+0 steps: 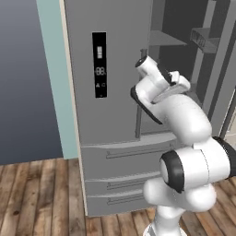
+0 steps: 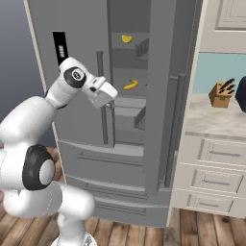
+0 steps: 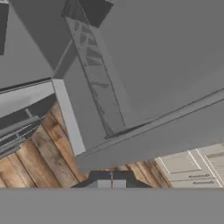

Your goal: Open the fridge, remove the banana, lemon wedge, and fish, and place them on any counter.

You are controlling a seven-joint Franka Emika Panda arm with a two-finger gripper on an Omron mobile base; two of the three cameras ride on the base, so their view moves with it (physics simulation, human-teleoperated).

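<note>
- Fridge, right door open; banana and lemon wedge on shelves.
- Gripper clenched, empty.
- Knife block on counter, 3 o'clock.

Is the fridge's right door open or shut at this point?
Open: the fridge door is swung out, showing shelves with the banana and lemon wedge inside.

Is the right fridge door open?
Yes. In the right base view the fridge has its right door swung out, baring shelves with the banana and lemon wedge.
</note>
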